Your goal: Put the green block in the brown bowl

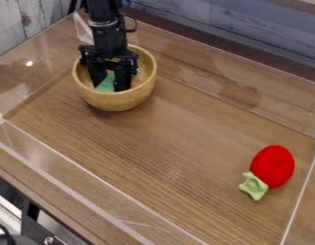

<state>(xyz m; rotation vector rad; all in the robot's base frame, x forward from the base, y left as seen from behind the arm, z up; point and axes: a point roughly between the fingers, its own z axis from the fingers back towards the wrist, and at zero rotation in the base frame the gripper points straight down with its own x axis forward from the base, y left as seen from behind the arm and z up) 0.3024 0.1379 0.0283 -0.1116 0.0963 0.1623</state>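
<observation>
The brown bowl stands at the back left of the wooden table. The green block lies inside it, at the front inner wall. My gripper reaches straight down into the bowl with one black finger on each side of the block. The jaws still stand apart, and a gap shows beside the block. The fingers hide part of the block, so I cannot see whether a pad touches it.
A red round toy with a pale-green leafy stem lies at the front right. Clear plastic walls ring the wooden table, and the bowl sits near the back-left wall.
</observation>
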